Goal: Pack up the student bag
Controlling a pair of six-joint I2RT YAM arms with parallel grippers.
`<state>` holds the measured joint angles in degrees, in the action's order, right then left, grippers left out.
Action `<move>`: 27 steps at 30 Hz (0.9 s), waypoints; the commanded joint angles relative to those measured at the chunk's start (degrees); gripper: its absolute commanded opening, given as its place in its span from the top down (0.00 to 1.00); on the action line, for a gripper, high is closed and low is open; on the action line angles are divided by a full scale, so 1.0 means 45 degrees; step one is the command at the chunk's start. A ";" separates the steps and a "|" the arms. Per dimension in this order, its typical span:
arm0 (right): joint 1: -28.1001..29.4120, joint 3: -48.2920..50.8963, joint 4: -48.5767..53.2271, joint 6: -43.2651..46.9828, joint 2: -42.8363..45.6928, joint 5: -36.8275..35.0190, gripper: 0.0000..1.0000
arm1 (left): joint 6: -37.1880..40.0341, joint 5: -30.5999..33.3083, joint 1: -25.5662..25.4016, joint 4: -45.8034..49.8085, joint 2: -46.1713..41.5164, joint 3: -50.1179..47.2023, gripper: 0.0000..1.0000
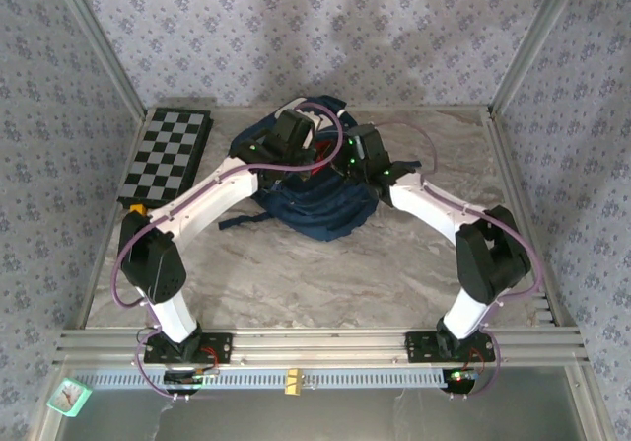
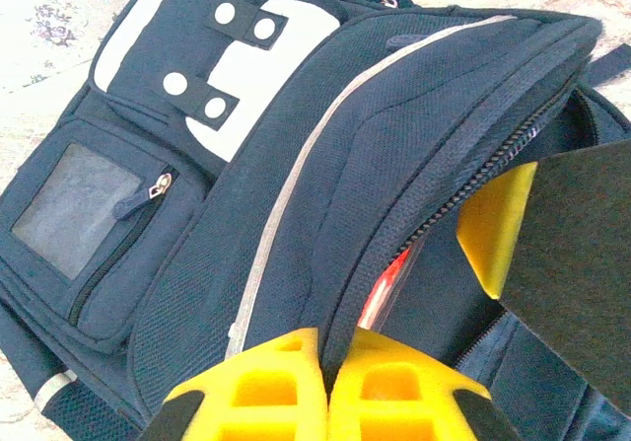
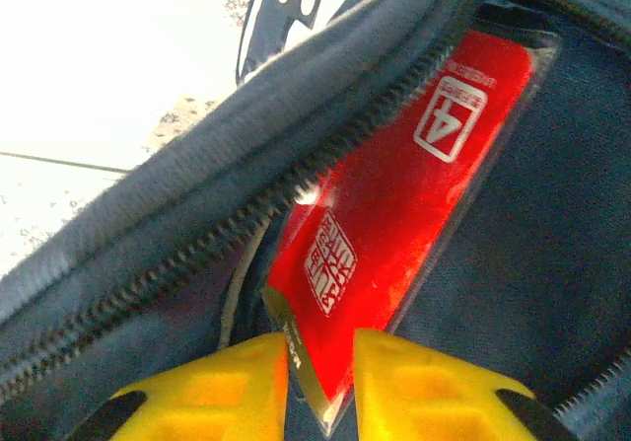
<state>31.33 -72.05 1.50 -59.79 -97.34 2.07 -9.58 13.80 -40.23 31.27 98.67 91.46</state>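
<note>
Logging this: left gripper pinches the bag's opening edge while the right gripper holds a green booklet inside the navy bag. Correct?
No: the booklet is red, not green, per the right wrist view. The left gripper pinches the opening edge of the student bag but the right gripper is open around the booklet inside it, not holding it.

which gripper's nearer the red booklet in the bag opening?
Right. The right gripper is open around the red booklet at its lower corner, inside the student bag. The left gripper pinches the bag's flap, with the booklet just beyond it in the opening.
</note>
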 commanded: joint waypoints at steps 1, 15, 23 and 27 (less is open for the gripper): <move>-0.0185 -0.1205 0.1035 0.0463 -0.1073 0.0519 0.84 | -0.0355 -0.0400 0.0044 -0.0757 -0.0758 0.0533 1.00; -0.1209 0.0178 0.2811 0.2831 0.2452 0.0441 0.80 | -0.2977 -0.3091 0.0723 -0.0516 -0.1591 -0.0157 0.73; -0.1726 0.1307 0.4771 0.3656 0.3899 0.1718 0.72 | -0.5700 -0.4443 0.2460 -0.2133 -0.4908 -0.4209 0.47; -0.0652 0.1224 0.4530 0.3240 0.3174 0.2339 0.68 | -0.7789 -0.5682 0.4215 -0.3389 -0.4866 -0.6045 0.46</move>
<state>25.45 -67.18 19.57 -45.58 -80.84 9.19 -35.68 -6.79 -24.93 19.81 74.41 69.34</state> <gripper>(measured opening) 0.317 0.535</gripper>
